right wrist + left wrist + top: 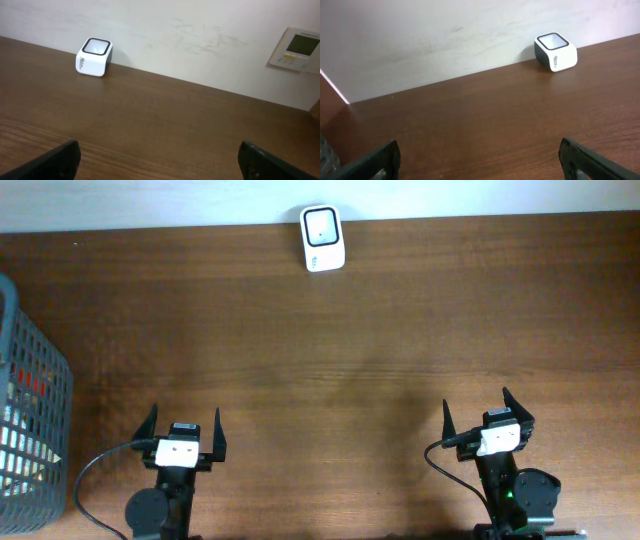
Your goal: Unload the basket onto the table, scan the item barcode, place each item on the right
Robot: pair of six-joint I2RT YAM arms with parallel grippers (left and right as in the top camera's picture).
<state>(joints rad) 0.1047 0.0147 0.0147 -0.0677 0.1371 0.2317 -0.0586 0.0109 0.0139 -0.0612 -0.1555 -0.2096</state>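
A small white barcode scanner (322, 238) with a dark window on top stands at the table's far edge, against the wall. The left wrist view has the scanner (556, 51) far off to the upper right; the right wrist view has the scanner (94, 57) far off to the upper left. My left gripper (185, 414) (479, 146) and my right gripper (476, 402) (159, 146) both hover well above the table near the front edge, open, with only bare wood between their fingers. Packaged items (22, 430) lie in the basket on the left; no barcode shows.
A grey mesh basket (66, 385) stands at the table's left edge, beside my left arm. The white wall runs along the back of the brown wooden table (330, 360). A white control panel (299, 49) hangs on the wall at the right.
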